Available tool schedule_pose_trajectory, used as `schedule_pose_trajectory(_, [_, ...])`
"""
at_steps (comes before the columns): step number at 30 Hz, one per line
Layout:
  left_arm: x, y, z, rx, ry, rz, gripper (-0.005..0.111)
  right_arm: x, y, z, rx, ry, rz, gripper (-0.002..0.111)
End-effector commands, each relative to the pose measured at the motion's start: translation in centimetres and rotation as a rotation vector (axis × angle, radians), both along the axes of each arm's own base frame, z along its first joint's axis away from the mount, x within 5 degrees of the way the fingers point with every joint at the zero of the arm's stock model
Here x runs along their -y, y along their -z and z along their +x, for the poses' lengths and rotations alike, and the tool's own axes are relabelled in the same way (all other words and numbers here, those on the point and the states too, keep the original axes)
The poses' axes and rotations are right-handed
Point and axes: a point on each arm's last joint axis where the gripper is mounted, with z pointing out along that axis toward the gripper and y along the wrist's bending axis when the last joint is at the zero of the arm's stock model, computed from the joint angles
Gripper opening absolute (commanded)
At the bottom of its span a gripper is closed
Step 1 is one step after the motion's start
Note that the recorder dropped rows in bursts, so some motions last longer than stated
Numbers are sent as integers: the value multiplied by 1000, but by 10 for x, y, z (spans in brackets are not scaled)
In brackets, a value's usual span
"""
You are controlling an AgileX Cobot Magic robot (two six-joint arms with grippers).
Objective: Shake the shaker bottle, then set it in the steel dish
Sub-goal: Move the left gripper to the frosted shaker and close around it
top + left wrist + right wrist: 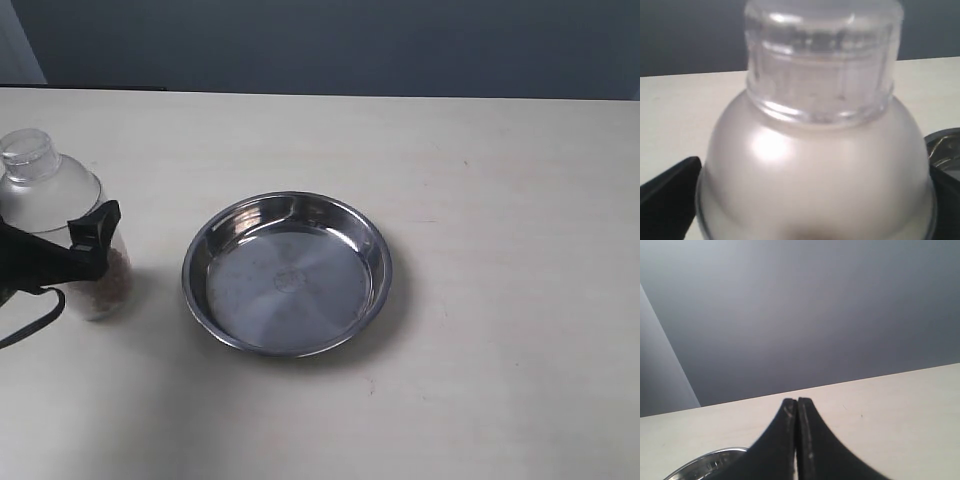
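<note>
The shaker bottle (55,190) is upright at the table's far left, frosted dome and clear cap on top, brown granules showing low in its body. My left gripper (80,240) is shut on the shaker bottle at mid-height, one black finger (98,228) across its front. The left wrist view is filled by the bottle (815,165), with a finger (667,197) on either side. I cannot tell whether its base touches the table. The steel dish (290,280) lies empty at the centre, to the right of the bottle. My right gripper (797,401) is shut on nothing, and out of the exterior view.
The pale table (500,200) runs back to a dark wall. The dish's rim (705,462) shows just beside the right gripper, and a sliver of rim (942,145) appears behind the bottle in the left wrist view.
</note>
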Motion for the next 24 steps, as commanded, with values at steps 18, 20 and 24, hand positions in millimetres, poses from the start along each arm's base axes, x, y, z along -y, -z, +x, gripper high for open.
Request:
schedule_pose_trajectory(18, [-6,23,14,-35,-76,-22,104,1,0,0,5,6,-3,-1])
schedule_pose_trajectory(20, [-7,23,14,-37,-96,-27,102,1,0,0,5,6,-3,-1])
schedule_pose_trajectory(24, [-8,23,15,-49,-107,-35,93,1,0,0,5,6,-3,-1])
